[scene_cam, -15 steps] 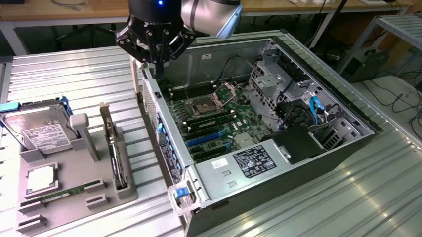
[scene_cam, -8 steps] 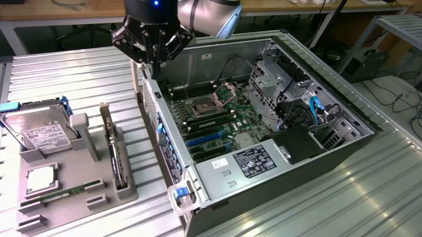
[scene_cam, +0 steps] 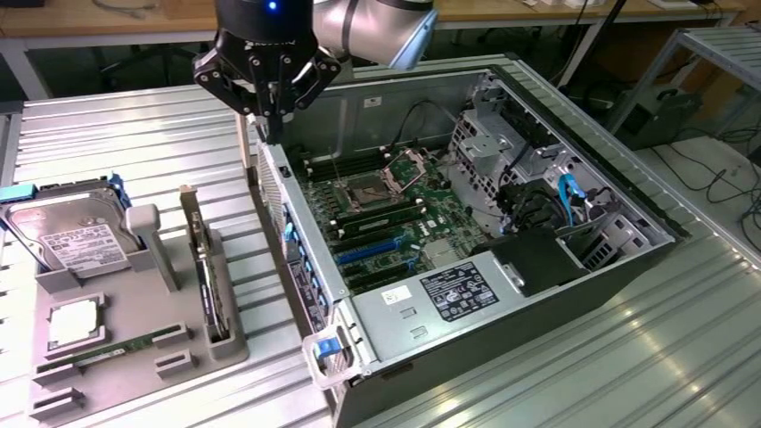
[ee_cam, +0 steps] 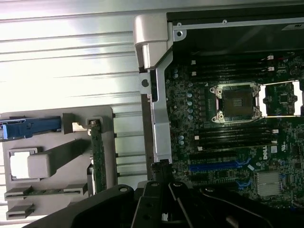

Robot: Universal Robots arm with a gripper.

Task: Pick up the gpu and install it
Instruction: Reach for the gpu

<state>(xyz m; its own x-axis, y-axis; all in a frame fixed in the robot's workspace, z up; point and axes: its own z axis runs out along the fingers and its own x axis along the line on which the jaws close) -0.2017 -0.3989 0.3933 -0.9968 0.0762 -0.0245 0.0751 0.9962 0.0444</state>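
Note:
The gpu (scene_cam: 209,267) stands on its edge in a slot of the grey holder (scene_cam: 131,370) on the exterior view's left, its silver bracket end pointing up and away. In the wrist view the gpu (ee_cam: 98,156) appears as a thin green strip in the same holder (ee_cam: 107,142). My gripper (scene_cam: 271,132) hangs over the rear wall of the open computer case (scene_cam: 500,357), apart from the gpu and higher than it. Its fingers are shut and hold nothing. The wrist view has the gripper (ee_cam: 161,172) over the case's metal edge.
In the case lies the motherboard with an open CPU socket (ee_cam: 236,102) and blue expansion slots (ee_cam: 218,166). The holder also carries a hard drive (scene_cam: 71,236), a processor (scene_cam: 74,323) and a memory stick (scene_cam: 113,349). Ribbed metal table (scene_cam: 594,374) all round.

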